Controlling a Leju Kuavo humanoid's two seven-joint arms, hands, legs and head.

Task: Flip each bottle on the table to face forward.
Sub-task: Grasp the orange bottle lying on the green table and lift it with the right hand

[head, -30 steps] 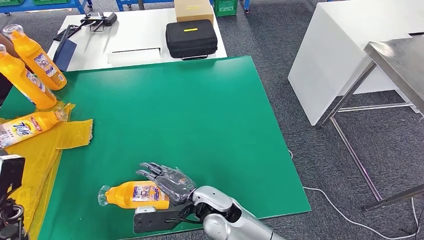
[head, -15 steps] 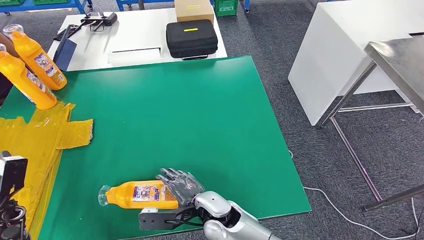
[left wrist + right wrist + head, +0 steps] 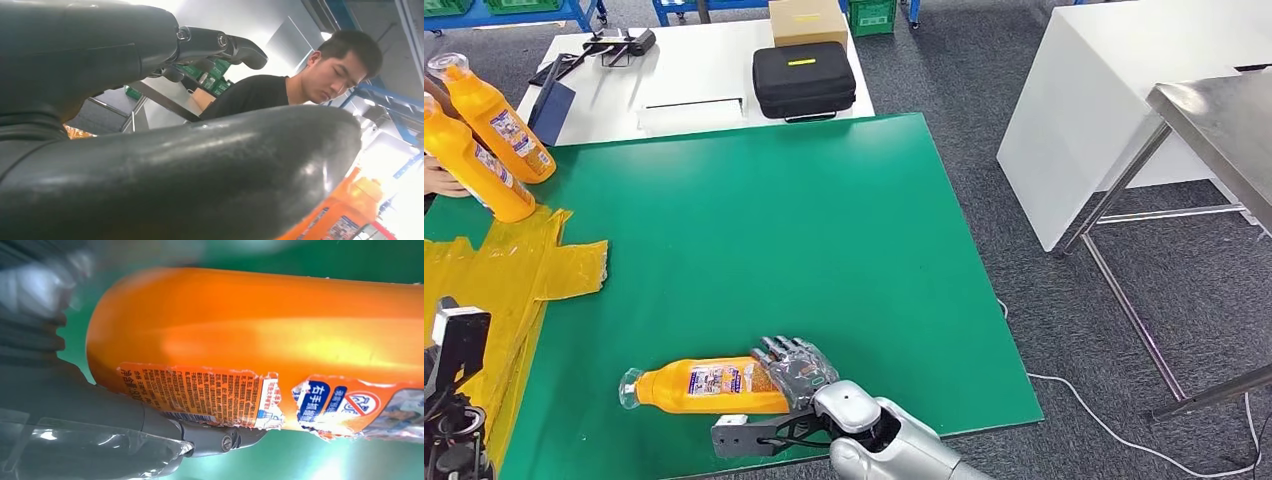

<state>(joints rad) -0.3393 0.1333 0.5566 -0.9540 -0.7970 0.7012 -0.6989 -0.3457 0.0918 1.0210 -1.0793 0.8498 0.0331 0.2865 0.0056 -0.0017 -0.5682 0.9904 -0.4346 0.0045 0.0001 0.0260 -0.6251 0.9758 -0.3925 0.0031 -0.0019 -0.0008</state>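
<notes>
We have our right robot hand [image 3: 792, 366] wrapped around the base of 1 orange bottle [image 3: 704, 386] lying near the green counter's [image 3: 824, 230] front edge, flip unfinished. 2 more bottles [image 3: 484, 130] lean at the far left corner. Our left robot hand [image 3: 165, 165] is open.

bottle base [image 3: 764, 385]: was covered by the right hand [image 3: 796, 368]
left bottles [image 3: 486, 155]: one was cut by the frame edge
</notes>
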